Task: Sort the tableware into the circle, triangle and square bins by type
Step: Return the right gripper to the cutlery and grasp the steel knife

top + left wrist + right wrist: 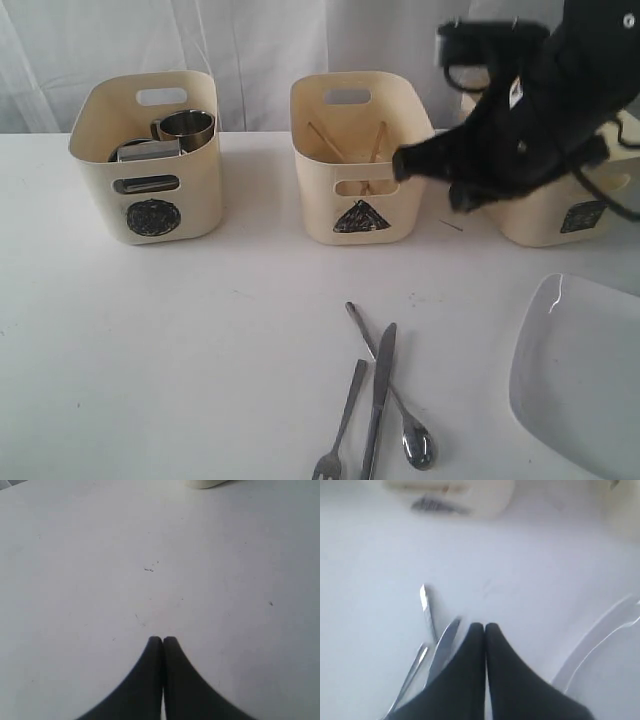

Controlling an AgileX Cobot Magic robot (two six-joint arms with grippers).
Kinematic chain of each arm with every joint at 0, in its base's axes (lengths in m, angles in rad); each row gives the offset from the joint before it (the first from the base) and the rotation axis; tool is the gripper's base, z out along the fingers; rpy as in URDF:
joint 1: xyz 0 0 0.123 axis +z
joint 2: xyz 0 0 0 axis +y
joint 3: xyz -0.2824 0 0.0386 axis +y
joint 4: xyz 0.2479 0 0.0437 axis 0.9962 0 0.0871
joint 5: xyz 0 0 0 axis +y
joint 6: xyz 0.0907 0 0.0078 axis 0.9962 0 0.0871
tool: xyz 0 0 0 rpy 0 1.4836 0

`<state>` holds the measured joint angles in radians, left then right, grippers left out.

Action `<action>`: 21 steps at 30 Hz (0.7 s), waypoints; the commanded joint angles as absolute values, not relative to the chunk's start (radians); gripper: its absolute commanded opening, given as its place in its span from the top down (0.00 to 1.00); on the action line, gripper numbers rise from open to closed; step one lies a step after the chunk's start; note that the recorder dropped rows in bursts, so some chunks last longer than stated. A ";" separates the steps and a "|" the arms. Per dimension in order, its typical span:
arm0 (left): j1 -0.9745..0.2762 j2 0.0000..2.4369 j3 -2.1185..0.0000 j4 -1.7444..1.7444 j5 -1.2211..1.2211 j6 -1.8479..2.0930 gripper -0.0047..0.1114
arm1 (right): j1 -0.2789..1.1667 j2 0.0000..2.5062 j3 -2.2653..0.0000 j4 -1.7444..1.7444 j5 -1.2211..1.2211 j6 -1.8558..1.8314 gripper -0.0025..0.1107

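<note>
Our right hand (480, 626) hangs beside the triangle bin (318, 205), our left hand (162, 639) over the surface (100, 555), both pressed together, empty. In front of that bin the knife (380, 390) crosses the spoon (416, 445), fork (340, 425) just beside; lifting one may drag another.

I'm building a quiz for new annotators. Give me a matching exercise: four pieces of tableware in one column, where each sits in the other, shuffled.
1. steel mug
2. chopsticks
3. knife
4. white plate

a. in the triangle bin
b. on the table, beside the fork, crossing the spoon
c. in the circle bin
d. at the exterior view's right edge

Pairs: 1-c, 2-a, 3-b, 4-d
</note>
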<state>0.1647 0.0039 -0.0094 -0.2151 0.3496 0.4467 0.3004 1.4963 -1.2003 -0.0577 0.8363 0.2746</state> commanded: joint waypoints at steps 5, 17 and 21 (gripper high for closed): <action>0.167 0.000 0.000 -0.220 0.366 0.444 0.96 | 0.548 1.457 -0.861 0.473 0.835 0.134 0.98; 0.167 0.000 0.000 -0.220 0.366 0.444 0.96 | 0.638 1.457 -0.804 0.413 0.654 0.130 0.87; 0.167 0.000 0.000 -0.220 0.366 0.444 0.96 | 0.638 1.459 -0.804 0.380 0.645 0.060 0.65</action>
